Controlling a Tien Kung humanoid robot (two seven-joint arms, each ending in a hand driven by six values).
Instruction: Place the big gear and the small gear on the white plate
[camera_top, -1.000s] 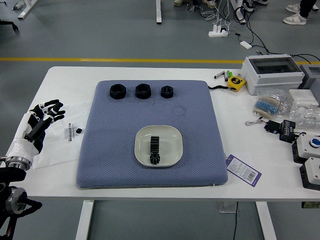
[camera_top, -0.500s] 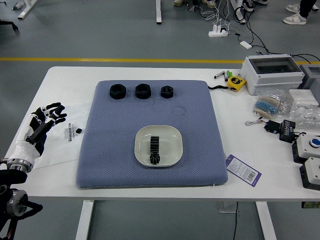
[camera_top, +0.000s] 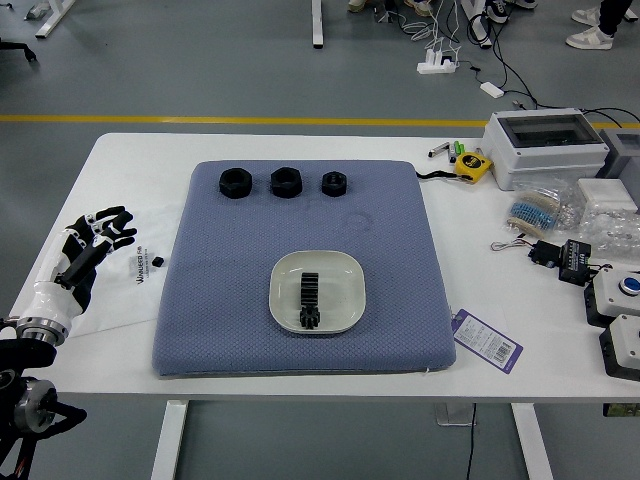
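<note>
The white counter (camera_top: 478, 384) carries a blue-grey mat (camera_top: 220, 300). Left of the mat lie a white sheet (camera_top: 112, 308) and a small black bit (camera_top: 157, 262). Beyond the mat's right side are a yellow tape measure (camera_top: 472, 166), a white box (camera_top: 550, 162), clear bags (camera_top: 606, 228), black connectors (camera_top: 574, 262) and two switch boxes (camera_top: 612, 292). A tag (camera_top: 487, 341) lies by the mat's near right corner.

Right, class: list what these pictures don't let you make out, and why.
- Head view: small print on the purple-edged tag; too small.
- Head view: whether the black toothed parts on the white plate touch; too small, dark.
- Head view: whoever wears the white shoes; cut off by top edge.
- Head view: right robot hand; outside the picture.
</note>
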